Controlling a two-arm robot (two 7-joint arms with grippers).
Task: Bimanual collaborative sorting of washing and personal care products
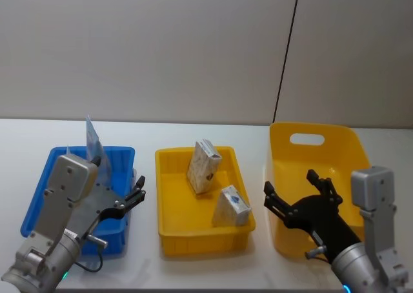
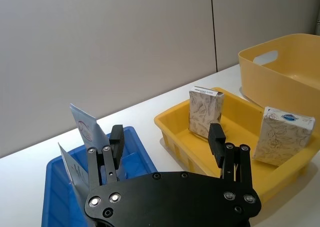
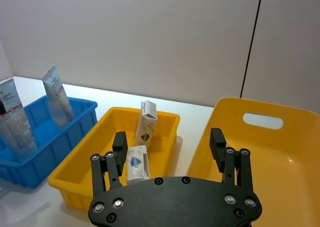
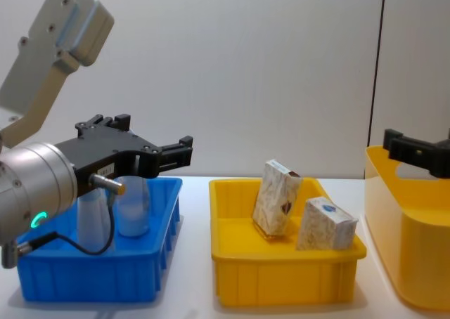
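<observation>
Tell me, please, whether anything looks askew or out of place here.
The two cartons lean tilted in the middle yellow bin rather than lying flat. The tubes stand in the blue bin; nothing is spilled.

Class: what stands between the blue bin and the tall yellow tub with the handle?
A shallow yellow tray holding two beige cartons, one leaning, one lower; the head view shows it.

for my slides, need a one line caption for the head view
Open left end effector and open right end effector flank a yellow tray holding two cartons
</observation>
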